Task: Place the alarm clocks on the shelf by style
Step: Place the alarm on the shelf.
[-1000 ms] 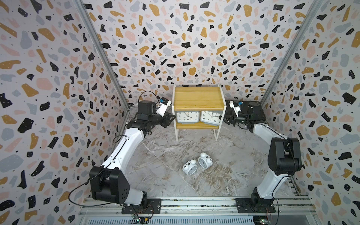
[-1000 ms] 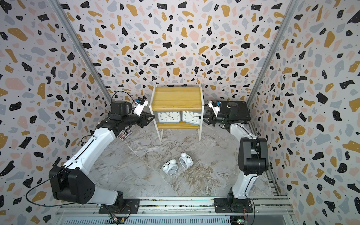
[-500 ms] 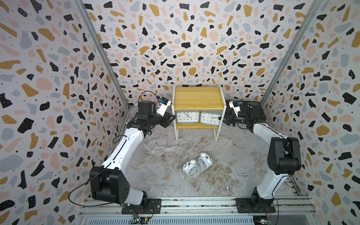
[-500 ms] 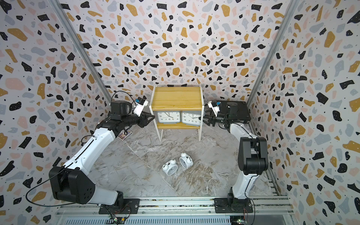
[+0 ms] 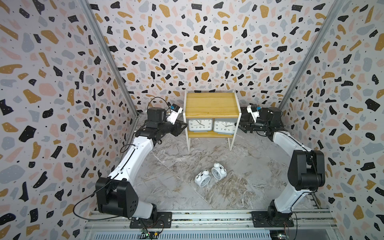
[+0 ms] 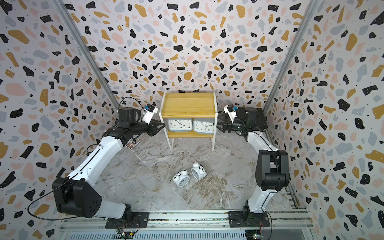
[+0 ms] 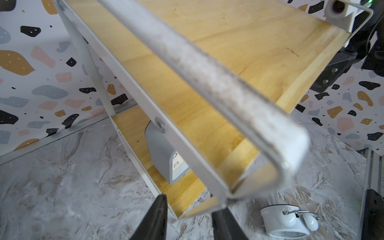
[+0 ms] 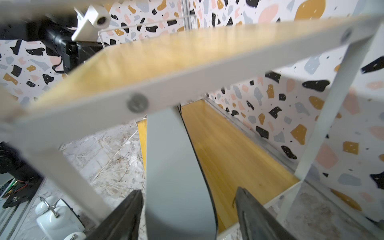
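Observation:
The shelf (image 5: 212,104) stands at the back wall. Two grey alarm clocks (image 5: 200,125) (image 5: 225,126) sit side by side on its lower board. Two white twin-bell alarm clocks (image 5: 202,178) (image 5: 218,171) lie on the floor in front. My right gripper (image 8: 188,193) is open at the shelf's right end, its fingers on either side of the right grey clock (image 8: 172,176) with gaps. My left gripper (image 7: 190,209) is open at the shelf's front left corner, with floor showing between its fingers. The left grey clock (image 7: 160,153) is well beyond them.
A flat black case (image 6: 257,119) lies behind my right arm by the wall. A small card (image 6: 133,143) lies on the floor under my left arm. Speckled walls close in on three sides. Metal rails (image 5: 207,216) run along the front.
My right gripper's jaws have spread wider around the right grey clock. That arm has drawn back a little to the right, and the right grey clock has shifted slightly. My left arm and the other clocks stay where they were.

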You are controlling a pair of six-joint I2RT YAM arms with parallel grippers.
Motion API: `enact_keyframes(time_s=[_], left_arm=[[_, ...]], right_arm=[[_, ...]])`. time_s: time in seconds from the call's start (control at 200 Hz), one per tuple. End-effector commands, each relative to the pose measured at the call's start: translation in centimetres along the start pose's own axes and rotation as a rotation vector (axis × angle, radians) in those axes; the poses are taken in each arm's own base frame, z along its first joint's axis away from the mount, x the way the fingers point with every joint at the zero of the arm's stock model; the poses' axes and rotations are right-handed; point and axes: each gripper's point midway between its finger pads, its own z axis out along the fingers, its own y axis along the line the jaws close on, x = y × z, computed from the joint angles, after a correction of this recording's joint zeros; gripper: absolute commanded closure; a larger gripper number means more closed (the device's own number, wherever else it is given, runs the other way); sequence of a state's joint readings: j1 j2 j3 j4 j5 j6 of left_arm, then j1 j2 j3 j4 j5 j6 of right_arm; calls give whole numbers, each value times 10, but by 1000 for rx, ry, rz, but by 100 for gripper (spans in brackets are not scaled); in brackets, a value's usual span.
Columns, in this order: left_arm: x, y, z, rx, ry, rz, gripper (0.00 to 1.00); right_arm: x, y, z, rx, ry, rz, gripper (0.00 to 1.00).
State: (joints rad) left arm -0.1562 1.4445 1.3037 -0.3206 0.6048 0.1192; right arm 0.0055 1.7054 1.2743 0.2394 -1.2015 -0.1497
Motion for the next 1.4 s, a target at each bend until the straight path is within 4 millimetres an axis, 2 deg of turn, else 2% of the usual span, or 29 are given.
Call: enact_keyframes(time_s=[0.0, 0.15, 0.38, 0.546, 0.901, 1.397], left_arm=[[-5, 4, 0, -2, -18, 14, 62], [-6, 4, -1, 1, -20, 13, 62], [-6, 3, -2, -2, -21, 14, 62], [-5, 3, -2, 0, -20, 13, 62], [-5, 2, -1, 11, -19, 11, 62], [-4, 2, 0, 13, -14, 8, 62]], right_arm=[[-28, 11, -17, 26, -32, -50, 24], [-12, 5, -26, 80, 6, -21, 35], [15, 4, -26, 113, 43, 36, 69], [28, -2, -25, 127, 55, 86, 83], [37, -2, -19, 98, 50, 129, 83], [37, 1, -6, 64, 59, 138, 80]])
